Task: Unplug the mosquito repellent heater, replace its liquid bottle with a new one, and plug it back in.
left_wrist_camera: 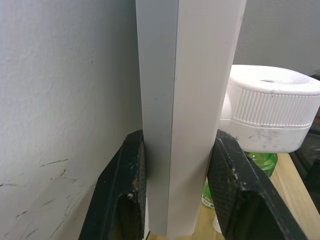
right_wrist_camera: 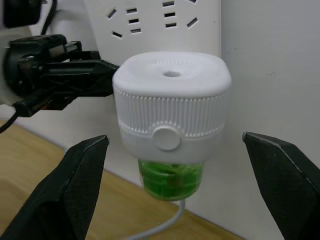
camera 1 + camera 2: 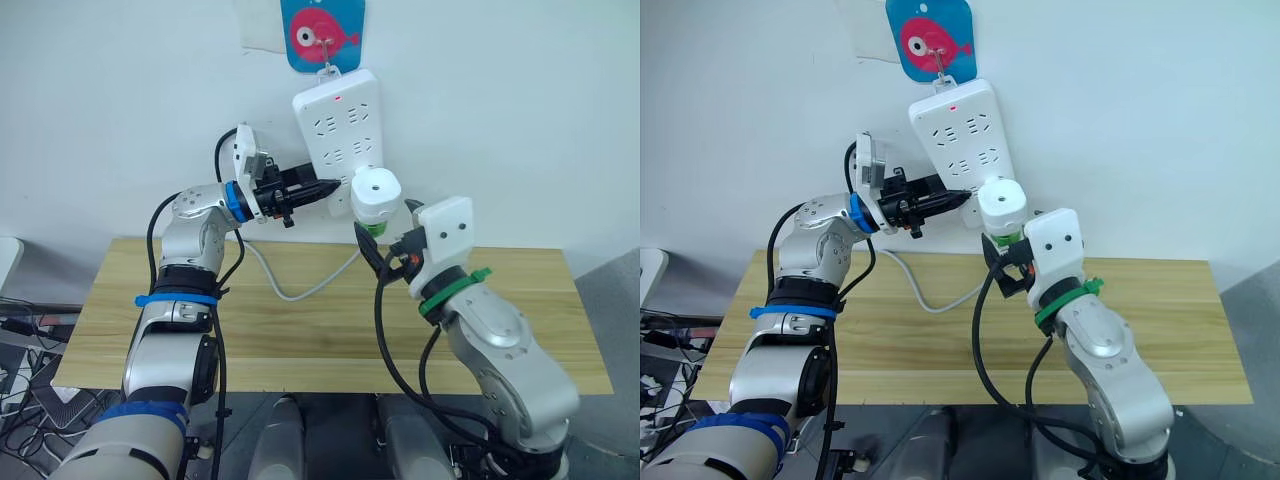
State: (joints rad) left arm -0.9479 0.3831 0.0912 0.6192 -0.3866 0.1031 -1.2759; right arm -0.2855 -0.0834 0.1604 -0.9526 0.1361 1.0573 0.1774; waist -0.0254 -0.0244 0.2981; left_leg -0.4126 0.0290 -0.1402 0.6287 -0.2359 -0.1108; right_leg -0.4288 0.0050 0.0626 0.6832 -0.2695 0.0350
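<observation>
The mosquito repellent heater (image 3: pixel 375 194) is a white rounded unit plugged into the lower right of a white power strip (image 3: pixel 335 118) hanging on the wall. A green liquid bottle (image 2: pixel 171 180) hangs under it. My left gripper (image 3: pixel 326 187) is shut on the strip's lower left edge, with one black finger (image 1: pixel 126 187) on each side. My right gripper (image 2: pixel 176 140) is open in front of the heater, its fingers standing wide apart on either side without touching it. The heater's prongs are hidden.
The strip hangs from a hook on a blue card with a pink fish, and its red light is on. Its white cable (image 3: pixel 300 287) loops down onto the wooden table (image 3: pixel 300 340) below. Loose cables (image 3: pixel 25 340) lie on the floor at the left.
</observation>
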